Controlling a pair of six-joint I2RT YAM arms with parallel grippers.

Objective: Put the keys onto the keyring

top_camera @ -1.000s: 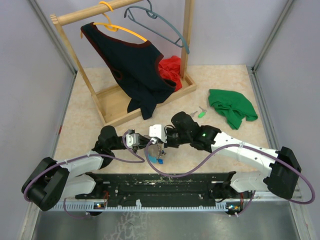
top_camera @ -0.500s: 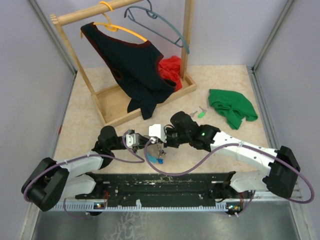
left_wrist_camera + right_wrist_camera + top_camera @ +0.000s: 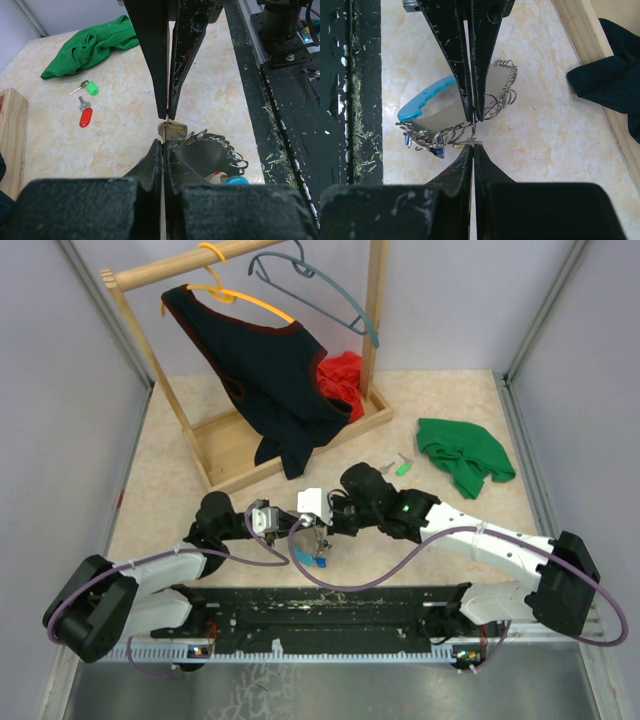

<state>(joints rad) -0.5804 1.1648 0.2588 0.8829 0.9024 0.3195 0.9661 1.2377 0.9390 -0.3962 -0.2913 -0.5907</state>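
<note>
Starting at the near edge of the table (image 3: 170, 490), both arms reach inward and meet tip to tip just beyond the black base rail (image 3: 320, 605). Left fingers (image 3: 162, 147) are pressed together with only a hairline gap, clenched on the silver wire coil (image 3: 502, 92) of the keyring (image 3: 427, 100). Its light-blue band curves off to the rail side and small blue-capped keys (image 3: 437, 151) dangle from the loops. Right fingers (image 3: 472, 149) are likewise pinched tight, gripping the same coil, which runs between the two sets of tips. Whether the keyring rests on the table or hangs just clear of it cannot be told (the top view shows only a blue blob under the tips). Farther out on the bare marble-patterned surface, well apart from the arms, lie a red-capped key (image 3: 86, 117) and, just beyond it, a green-capped key (image 3: 91, 89), near each other but not touching. Beyond those sits a crumpled green cloth (image 3: 462, 455). At the far left stands a wooden rack (image 3: 290, 435) with a dark garment (image 3: 270, 370) draped from an orange hanger (image 3: 235, 290). A grey-blue hanger (image 3: 320, 285) hangs beside it, and a red cloth (image 3: 340, 375) is bunched at the base.
</note>
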